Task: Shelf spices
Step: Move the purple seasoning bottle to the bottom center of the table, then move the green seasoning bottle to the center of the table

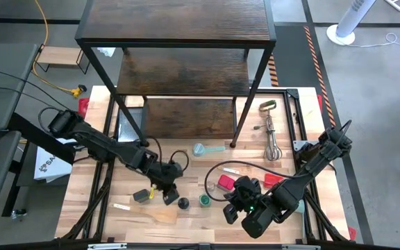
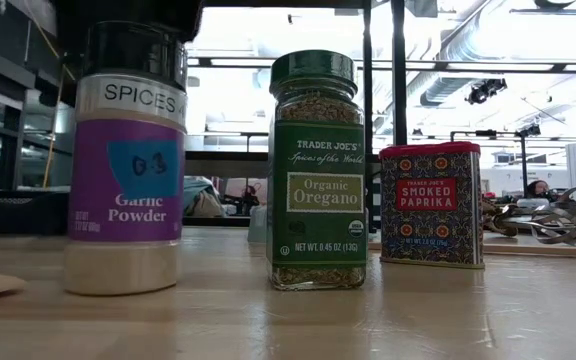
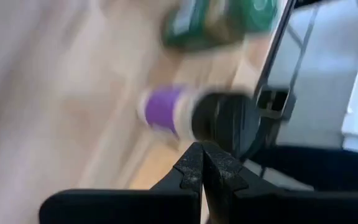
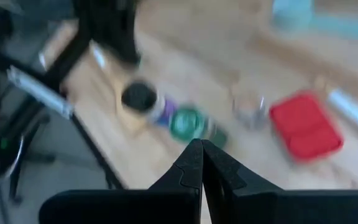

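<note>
The shelf (image 1: 179,69), dark wood boards in a black frame, stands at the table's far side. Three spices stand upright near the front edge: a dark-lidded garlic powder jar (image 2: 123,160) (image 1: 183,203), a green-lidded oregano jar (image 2: 316,170) (image 1: 204,200) and a red paprika tin (image 2: 431,205) (image 1: 226,182). A small clear jar (image 4: 248,106) stands beside the tin. A dark block (image 1: 143,195) lies left of them. My left gripper (image 3: 202,163) (image 1: 171,196) hangs shut just left of the garlic jar (image 3: 191,115). My right gripper (image 4: 201,155) (image 1: 230,210) is shut, above and right of the oregano jar (image 4: 188,122).
A wire whisk (image 1: 271,135) lies at the far right, a teal scoop (image 1: 203,148) in front of the shelf, a red spatula (image 1: 273,178) by my right arm and a wooden utensil (image 1: 160,216) near the front edge. A small pale rack (image 1: 57,59) stands off the table at far left.
</note>
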Available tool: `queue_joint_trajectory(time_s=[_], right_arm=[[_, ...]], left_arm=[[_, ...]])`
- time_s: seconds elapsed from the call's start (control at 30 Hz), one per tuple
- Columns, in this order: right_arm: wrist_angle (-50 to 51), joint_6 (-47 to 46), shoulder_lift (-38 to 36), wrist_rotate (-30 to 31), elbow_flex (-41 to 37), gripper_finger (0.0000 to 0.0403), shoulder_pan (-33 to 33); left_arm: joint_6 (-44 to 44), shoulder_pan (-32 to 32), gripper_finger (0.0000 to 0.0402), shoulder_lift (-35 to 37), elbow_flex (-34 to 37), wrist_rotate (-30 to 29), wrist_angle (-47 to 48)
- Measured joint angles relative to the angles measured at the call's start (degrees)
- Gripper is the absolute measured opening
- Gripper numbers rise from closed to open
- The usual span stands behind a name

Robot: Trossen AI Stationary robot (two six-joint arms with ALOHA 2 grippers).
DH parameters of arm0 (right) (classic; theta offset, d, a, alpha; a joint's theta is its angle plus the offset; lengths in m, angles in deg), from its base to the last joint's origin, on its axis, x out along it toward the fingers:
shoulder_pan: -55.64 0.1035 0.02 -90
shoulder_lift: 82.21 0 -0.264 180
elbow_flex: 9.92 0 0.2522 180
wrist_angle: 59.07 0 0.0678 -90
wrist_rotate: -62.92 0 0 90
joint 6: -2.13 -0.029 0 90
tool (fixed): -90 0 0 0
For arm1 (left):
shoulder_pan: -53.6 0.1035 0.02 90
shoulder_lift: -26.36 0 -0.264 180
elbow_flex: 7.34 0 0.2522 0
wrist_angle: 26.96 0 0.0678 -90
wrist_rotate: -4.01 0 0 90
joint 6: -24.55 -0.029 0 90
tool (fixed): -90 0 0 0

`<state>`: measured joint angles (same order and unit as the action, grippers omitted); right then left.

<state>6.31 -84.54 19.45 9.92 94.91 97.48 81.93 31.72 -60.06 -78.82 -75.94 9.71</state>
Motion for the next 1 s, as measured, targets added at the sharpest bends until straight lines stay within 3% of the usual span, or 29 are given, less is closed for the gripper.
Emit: queue_joint_trajectory(time_s=[0.1,0.43,0.67,1.0], right_arm=[[-0.1,1.8,1.5,-8.6,0.0,0.0,-0.6],[-10.2,5.7,10.8,-18.6,-0.1,0.0,-6.3],[-11.2,6.0,14.5,-21.0,-0.1,0.0,-9.5],[-25.9,16.8,15.9,-18.1,-0.1,0.0,-17.9]], left_arm=[[-4.3,1.6,0.0,1.9,-1.9,-2.9,4.8],[-21.4,3.3,0.0,16.4,-4.8,-20.5,15.9],[-16.8,-0.3,0.0,25.9,-4.8,-31.3,24.4],[-12.6,-3.1,0.0,29.0,-4.8,-36.2,32.0]])
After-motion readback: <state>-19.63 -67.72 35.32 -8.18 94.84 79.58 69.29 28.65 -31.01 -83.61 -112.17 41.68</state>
